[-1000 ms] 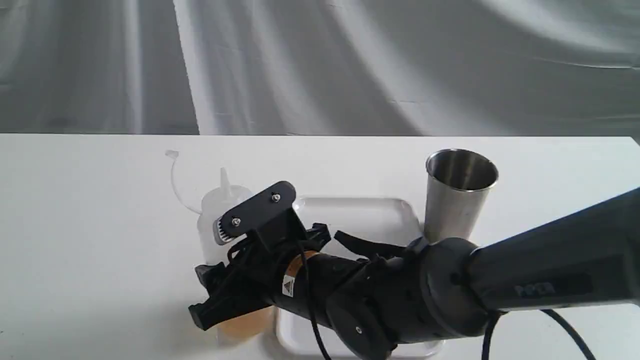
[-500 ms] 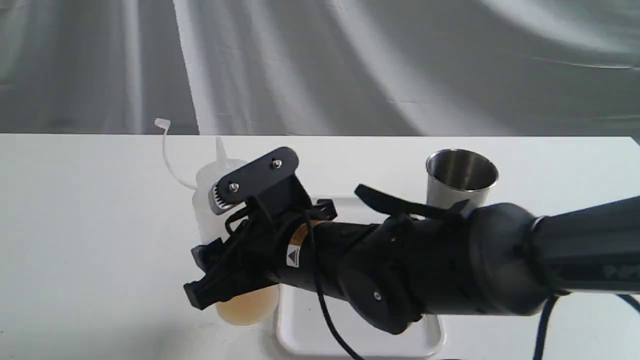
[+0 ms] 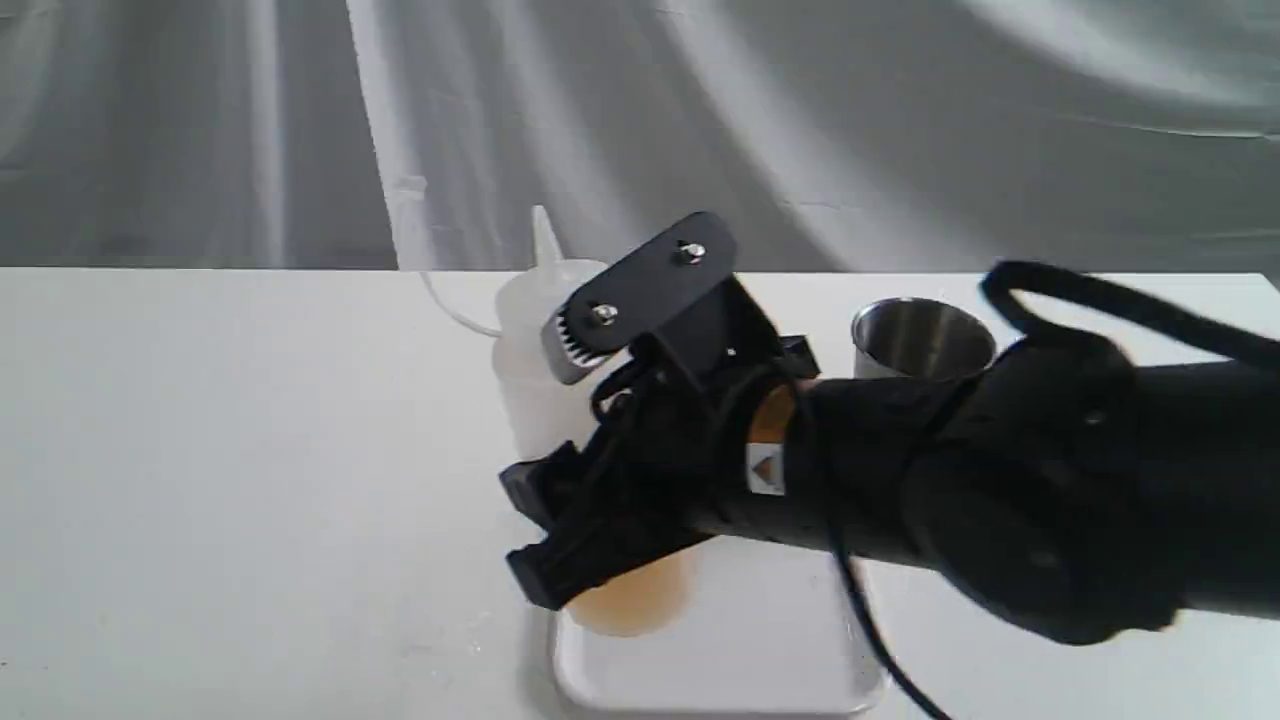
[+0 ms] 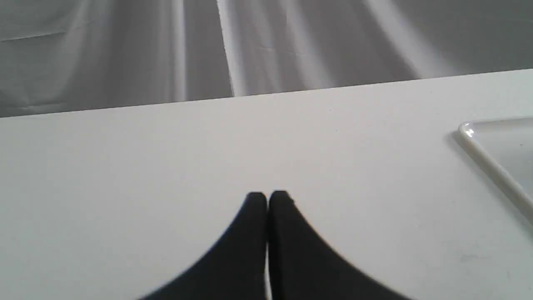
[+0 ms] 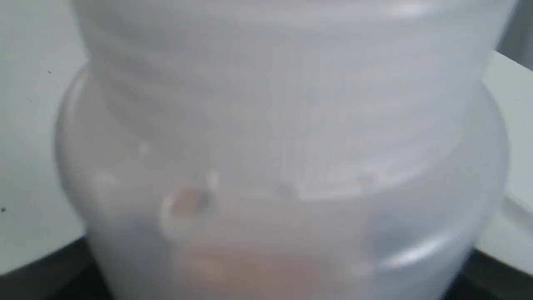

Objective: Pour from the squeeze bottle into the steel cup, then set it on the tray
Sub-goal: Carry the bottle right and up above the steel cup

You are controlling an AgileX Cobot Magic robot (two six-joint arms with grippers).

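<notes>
Right hand [image 3: 545, 535] is clamped round the squeeze bottle [image 3: 535, 370], nozzle up, amber liquid sitting low, its base right at the tray's [image 3: 760, 655] left edge. Touching or clear of it? Can't tell. The steel cup [image 3: 920, 335] stands on the bench [image 3: 200, 450] beyond the tray's far right corner. Left hand [image 4: 266, 201] is empty, fingers pressed together, over the bench near the tray.

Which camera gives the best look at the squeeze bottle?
The exterior view: the squeeze bottle shows from nozzle to amber liquid, though the right gripper covers its middle. The right wrist view gives only a blurred close-up of the bottle's wall. The left wrist view misses it entirely.
</notes>
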